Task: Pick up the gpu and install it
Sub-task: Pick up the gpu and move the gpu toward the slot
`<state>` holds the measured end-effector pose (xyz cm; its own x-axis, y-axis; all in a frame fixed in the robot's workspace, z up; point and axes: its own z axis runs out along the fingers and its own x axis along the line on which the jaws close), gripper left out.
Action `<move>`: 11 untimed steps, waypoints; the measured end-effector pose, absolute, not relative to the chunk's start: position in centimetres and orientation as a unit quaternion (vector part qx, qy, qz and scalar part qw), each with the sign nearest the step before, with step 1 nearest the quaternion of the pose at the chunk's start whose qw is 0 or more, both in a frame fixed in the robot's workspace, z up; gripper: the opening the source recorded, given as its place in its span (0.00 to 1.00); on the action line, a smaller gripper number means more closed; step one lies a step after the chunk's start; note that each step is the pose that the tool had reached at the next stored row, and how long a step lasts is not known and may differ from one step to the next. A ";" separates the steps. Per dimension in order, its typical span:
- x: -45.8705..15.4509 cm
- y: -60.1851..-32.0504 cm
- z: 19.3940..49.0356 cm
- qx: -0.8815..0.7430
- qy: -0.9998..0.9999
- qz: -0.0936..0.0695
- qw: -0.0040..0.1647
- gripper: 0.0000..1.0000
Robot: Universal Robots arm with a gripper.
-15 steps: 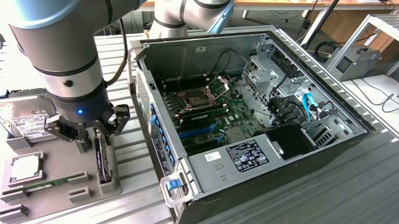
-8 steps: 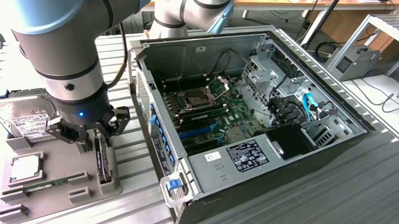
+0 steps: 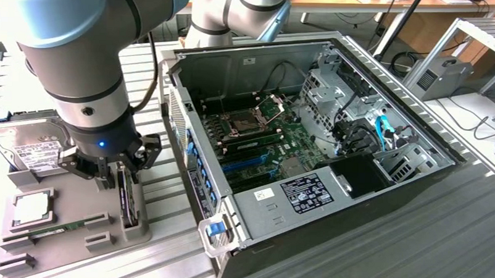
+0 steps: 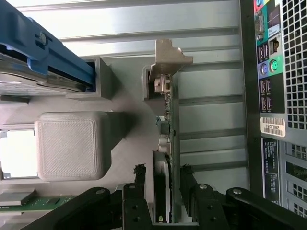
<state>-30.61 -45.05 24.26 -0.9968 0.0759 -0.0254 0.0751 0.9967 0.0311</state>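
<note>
As you look across the ribbed metal table (image 3: 441,245), the open computer case (image 3: 328,197) takes up the middle, its side panel off and the motherboard bare inside. On the exterior view's left of it, the arm (image 3: 77,65) stands straight down over the grey holder tray (image 3: 80,201). On that tray you've got the hard drive (image 3: 25,143) at the far end, the CPU (image 3: 32,209) nearer, and the RAM stick (image 3: 59,229) lying flat at the near end.

Now the gpu (image 3: 128,200): it's standing on edge in its slot along the tray's side nearest the case, a thin dark line from this angle. Your gripper (image 3: 118,178) is right on top of it. In the wrist view the card (image 4: 165,139) runs straight in between the two black fingers (image 4: 140,179), one on each face, with its silver bracket (image 4: 169,60) at the far end, well clear of them. The jaws are part open, a sliver of gap showing on both sides of the board. So you're straddling it, gripping nothing, and the card is seated in the tray.
</note>
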 end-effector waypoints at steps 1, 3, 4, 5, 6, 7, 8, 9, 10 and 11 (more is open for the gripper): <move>-30.6 -45.0 24.3 0.038 0.999 0.015 0.013 0.42; -30.6 -45.0 24.2 0.038 0.999 0.015 0.013 0.42; -30.6 -45.0 24.2 0.038 0.999 0.015 0.013 0.42; -30.6 -45.0 24.2 0.038 0.999 0.015 0.013 0.42; -30.6 -45.0 24.2 0.038 0.999 0.015 0.013 0.42; -30.6 -45.0 24.2 0.038 0.999 0.015 0.013 0.42; -30.6 -45.0 24.2 0.038 0.999 0.015 0.013 0.42; -30.6 -45.0 24.2 0.038 0.999 0.015 0.013 0.41; -30.6 -45.0 24.2 0.038 0.999 0.015 0.013 0.41; -30.6 -45.0 24.2 0.038 0.999 0.015 0.013 0.34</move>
<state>-30.60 -45.05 24.24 -0.9968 0.0758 -0.0254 0.0750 0.9967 0.0312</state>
